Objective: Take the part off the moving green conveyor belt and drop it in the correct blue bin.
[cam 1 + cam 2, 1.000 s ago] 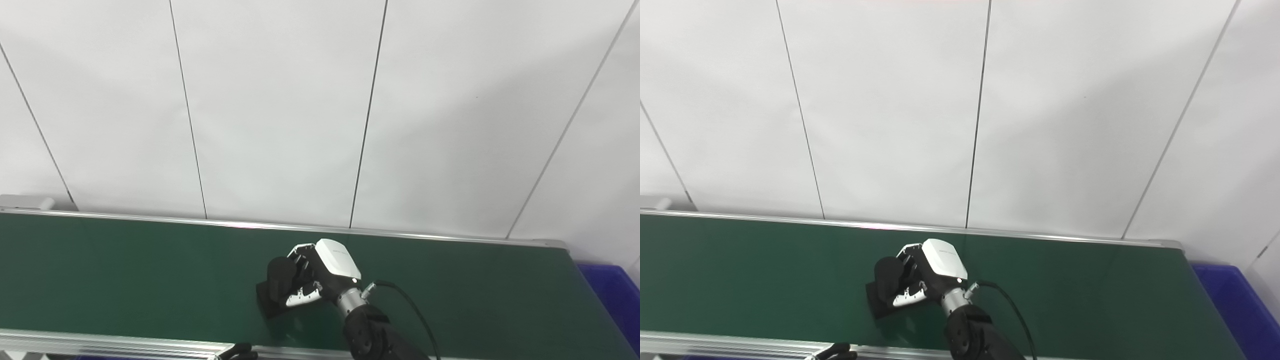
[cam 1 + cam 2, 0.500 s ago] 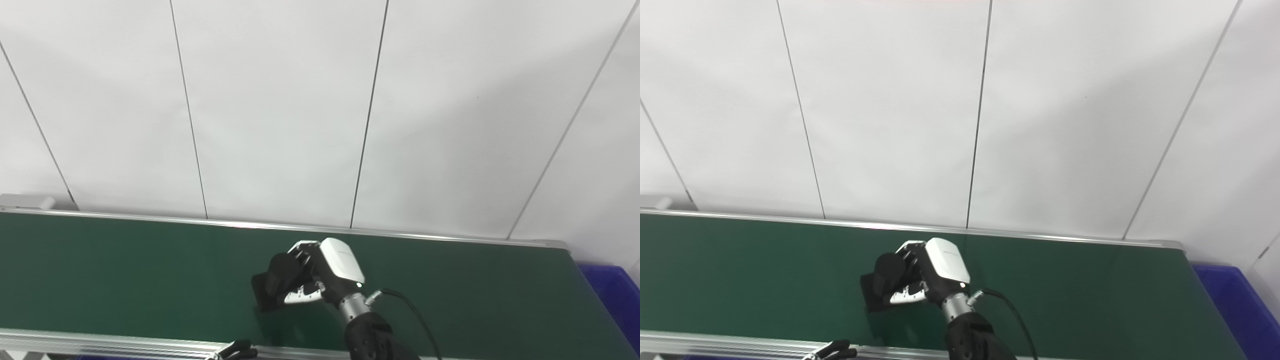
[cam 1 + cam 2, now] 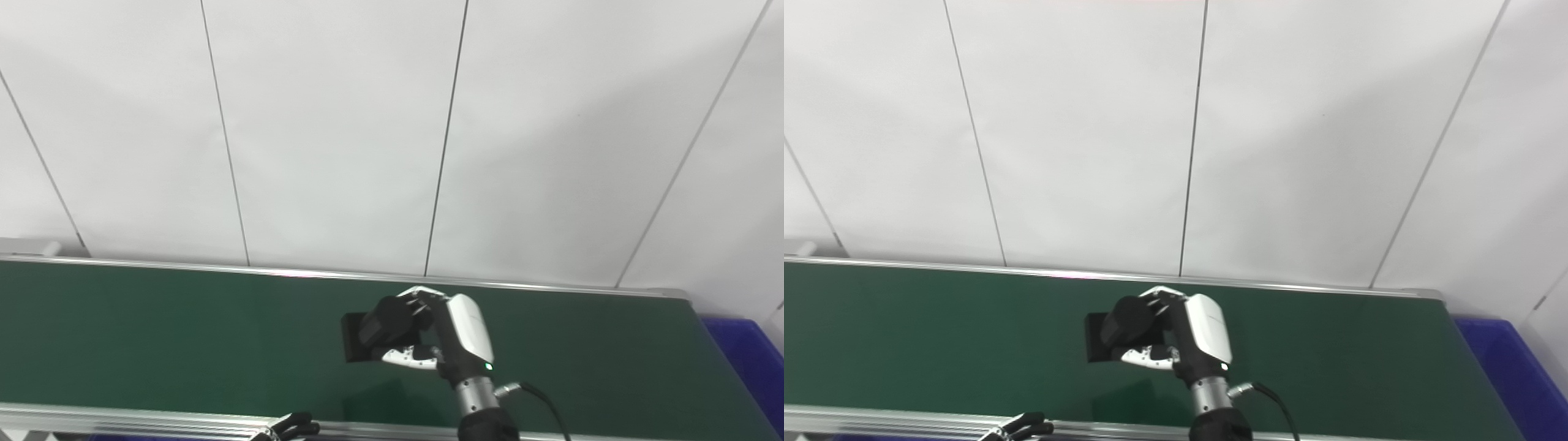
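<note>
right hand [image 3: 441,334] gripped the black part [image 3: 367,334], lifted above the green belt [image 3: 153,331], shadow beneath. left hand [image 3: 1020,425] barely peeked below the belt, state unclear; the right eye view showed more blue bin [image 3: 1497,361].

Both head views are evenly and brightly lit, the white wall panels [image 3: 343,122] close to washed out, with soft grey shading toward 2 o'clock. A thin streak of glare runs along the far metal rail [image 3: 288,274] of the green belt [image 3: 153,331]. A dim, soft-edged shadow [image 3: 373,398] lies on the belt at 6 o'clock of the dark part [image 3: 367,334], which shows little surface detail. The white shell of the right hand [image 3: 1206,334] is bright. Focus is fair; the panel seams lean outward toward the edges.
</note>
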